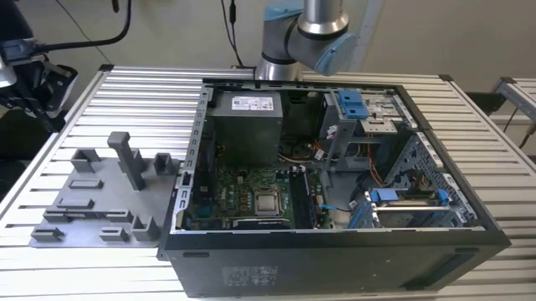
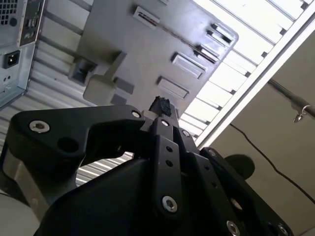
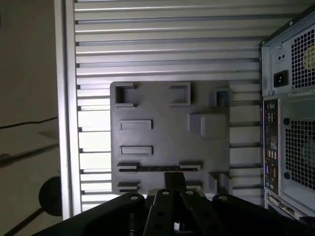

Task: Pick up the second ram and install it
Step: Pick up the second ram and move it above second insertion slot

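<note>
One gripper (image 3: 173, 179), claw pressed together, empty, hovers over grey tray (image 3: 167, 105), nine o'clock of case (image 1: 335, 257) in exterior view; possible second ram (image 3: 157, 167) stands edge-up in slot for grasping.

Slatted metal table (image 3: 167, 44) beneath my gripper (image 3: 173, 180). The grey tray (image 3: 167, 137) lies flat on it, straight below me, and the computer case (image 3: 290, 123) stands just beside the tray.

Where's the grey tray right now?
In the exterior view, the grey tray lies on the slatted table, at the exterior view's left, beside the open computer case.
</note>
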Tool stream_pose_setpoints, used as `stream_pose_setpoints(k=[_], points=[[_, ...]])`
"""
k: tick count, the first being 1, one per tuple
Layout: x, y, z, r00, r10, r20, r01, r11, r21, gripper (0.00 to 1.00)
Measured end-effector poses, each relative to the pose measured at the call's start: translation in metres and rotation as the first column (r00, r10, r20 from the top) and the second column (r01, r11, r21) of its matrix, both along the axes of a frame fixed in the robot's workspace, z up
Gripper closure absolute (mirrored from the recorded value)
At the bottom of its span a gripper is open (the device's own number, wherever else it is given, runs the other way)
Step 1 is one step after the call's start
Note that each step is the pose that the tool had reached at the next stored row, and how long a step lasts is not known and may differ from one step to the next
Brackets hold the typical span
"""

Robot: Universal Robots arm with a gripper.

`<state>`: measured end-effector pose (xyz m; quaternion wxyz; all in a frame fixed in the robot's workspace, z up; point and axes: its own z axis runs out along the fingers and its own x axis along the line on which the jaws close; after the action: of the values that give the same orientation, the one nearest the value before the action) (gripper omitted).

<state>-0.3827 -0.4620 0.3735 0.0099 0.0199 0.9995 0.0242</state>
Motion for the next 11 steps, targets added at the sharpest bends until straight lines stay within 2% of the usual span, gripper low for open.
stream_pose_setpoints(k=[5,11], points=[[0.0000,0.0000,0.0000,0.9989,0.046,0.0003,-0.046,0.9989,0.0000,0.89],[0.0000,0.0000,0.0000,0.9948,0.102,0.0003,-0.102,0.9948,-0.0007,0.89]])
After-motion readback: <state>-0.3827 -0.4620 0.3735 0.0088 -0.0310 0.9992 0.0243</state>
